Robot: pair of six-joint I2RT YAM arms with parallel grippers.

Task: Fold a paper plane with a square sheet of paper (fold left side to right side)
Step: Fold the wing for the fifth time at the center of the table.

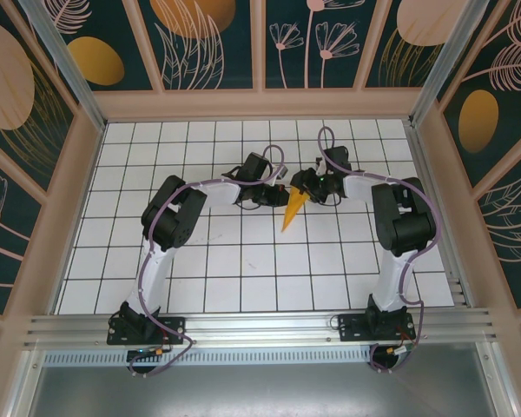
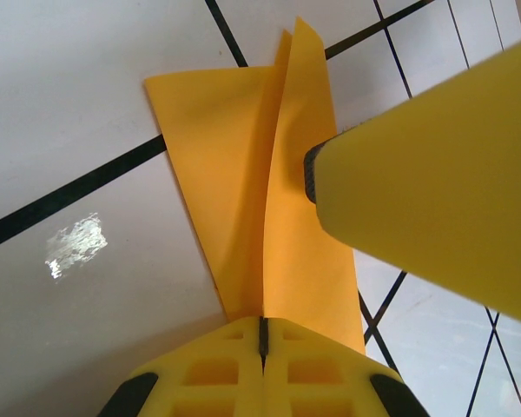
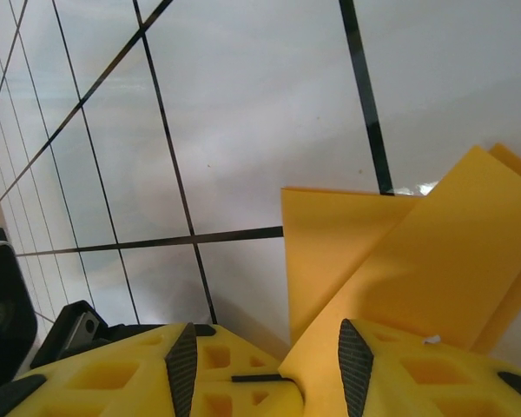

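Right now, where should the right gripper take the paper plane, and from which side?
Likely the raised flap of the paper plane, coming in from the right arm's side. It stands up off the table, so both faces are reachable, and the left gripper is shut on the opposite edge.

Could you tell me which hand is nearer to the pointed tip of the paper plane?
Left, by a small margin. The left hand pinches the paper plane on its left side, partway up from the tip. The right hand sits at the wide rear end, farther away.
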